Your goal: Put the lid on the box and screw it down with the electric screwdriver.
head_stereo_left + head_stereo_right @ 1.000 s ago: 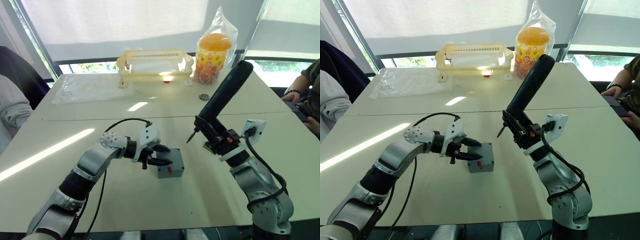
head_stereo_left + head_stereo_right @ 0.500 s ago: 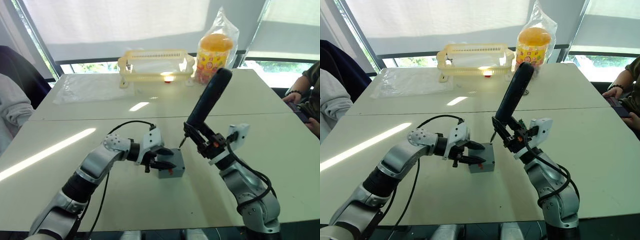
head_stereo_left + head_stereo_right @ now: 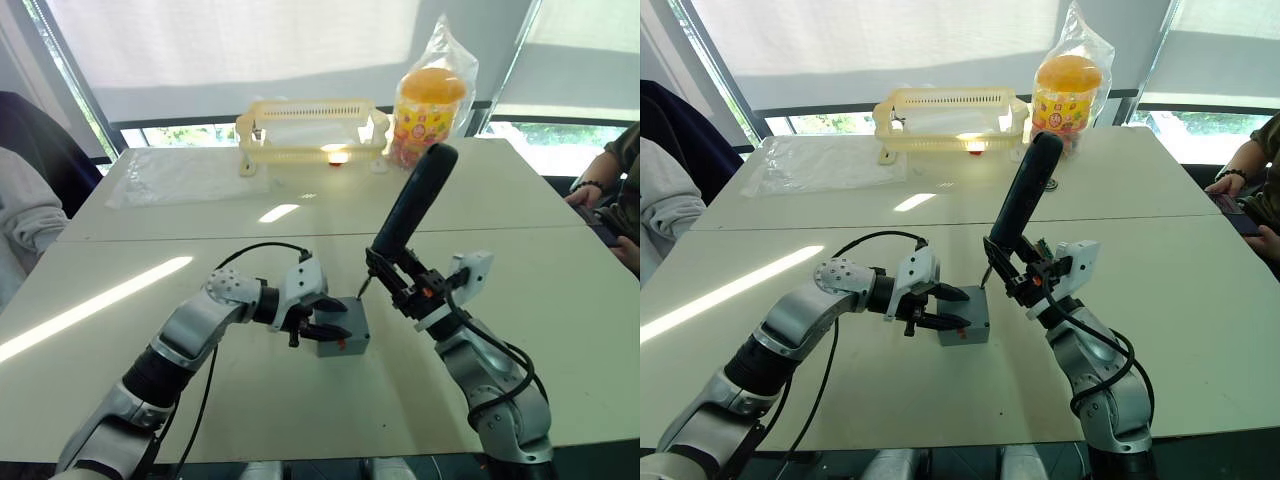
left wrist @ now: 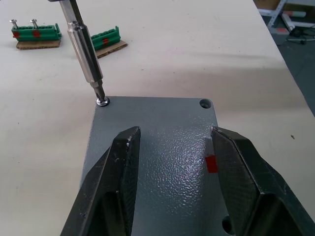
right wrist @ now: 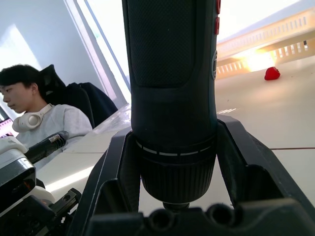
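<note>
1 speckled grey square lid (image 4: pixel 162 162)

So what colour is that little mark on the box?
Red mark on the grey box, clearest in the left wrist view.

Office or lab meeting room — pale tables (image 3: pixel 120 300) pushed together, blinds (image 3: pixel 230 40) over windows, seated person (image 5: pixel 34 118) wearing headphones

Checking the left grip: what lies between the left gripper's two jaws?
The lid, seated on the box; the left gripper straddles it, seen in the left wrist view.
</note>
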Tool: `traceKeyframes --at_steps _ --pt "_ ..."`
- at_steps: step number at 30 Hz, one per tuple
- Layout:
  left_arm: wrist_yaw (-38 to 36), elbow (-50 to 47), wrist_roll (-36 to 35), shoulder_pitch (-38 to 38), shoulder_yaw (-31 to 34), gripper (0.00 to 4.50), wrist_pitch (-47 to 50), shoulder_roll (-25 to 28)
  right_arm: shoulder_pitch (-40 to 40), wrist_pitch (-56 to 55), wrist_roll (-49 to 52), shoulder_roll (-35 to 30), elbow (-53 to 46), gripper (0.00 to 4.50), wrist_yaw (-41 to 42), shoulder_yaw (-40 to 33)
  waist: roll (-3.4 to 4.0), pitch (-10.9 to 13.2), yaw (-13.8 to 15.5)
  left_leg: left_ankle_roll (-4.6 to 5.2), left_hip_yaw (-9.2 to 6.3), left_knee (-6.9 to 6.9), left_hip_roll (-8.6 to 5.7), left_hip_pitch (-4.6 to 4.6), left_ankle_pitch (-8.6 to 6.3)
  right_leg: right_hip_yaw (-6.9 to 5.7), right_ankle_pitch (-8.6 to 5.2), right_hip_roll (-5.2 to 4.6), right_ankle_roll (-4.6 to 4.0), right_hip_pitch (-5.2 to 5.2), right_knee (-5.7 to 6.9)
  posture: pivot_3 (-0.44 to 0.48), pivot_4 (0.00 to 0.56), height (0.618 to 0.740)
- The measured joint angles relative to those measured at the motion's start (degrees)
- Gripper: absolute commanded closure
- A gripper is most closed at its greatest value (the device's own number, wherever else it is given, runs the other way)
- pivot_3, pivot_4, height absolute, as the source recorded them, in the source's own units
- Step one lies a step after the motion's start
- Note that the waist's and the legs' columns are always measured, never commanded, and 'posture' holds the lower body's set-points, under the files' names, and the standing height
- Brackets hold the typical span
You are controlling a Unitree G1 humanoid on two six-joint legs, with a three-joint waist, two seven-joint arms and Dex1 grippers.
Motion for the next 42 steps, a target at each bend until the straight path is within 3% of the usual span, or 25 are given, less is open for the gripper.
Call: traceKeyframes --at_steps 10,19,42 --pt "0.6 -0.1 0.3 0.3 -0.1 2.23 0.0 0.2 0.5 -5.3 -7.0 -4.7 0.2 2.74 3.9 5.3 -0.05 -0.1 0.0 0.01 -0.05 -0.01 0.0 0.25 -0.01 -0.05 -0.02 0.0 -0.02 0.31 -0.07 0.0 0.15 0.74" --pt "0.6 -0.1 0.9 0.7 -0.2 2.23 0.0 0.9 -0.4 -10.0 -11.5 -4.8 3.5 2.74 4.3 7.9 -0.29 -0.3 -0.1 0.02 -0.02 -0.2 0.03 0.91 -0.03 -0.05 -0.22 -0.01 -0.36 0.89 -0.17 0.0 0.15 0.74" --pt "0.9 -2.4 1.8 2.9 -0.3 2.23 1.1 1.7 0.9 -11.7 -14.7 -7.0 4.5 2.74 5.5 10.1 -0.88 -1.7 0.1 0.02 -0.04 -0.76 0.05 1.16 -0.03 -0.05 -0.4 -0.02 -0.65 0.9 -0.3 0.0 0.15 0.74"
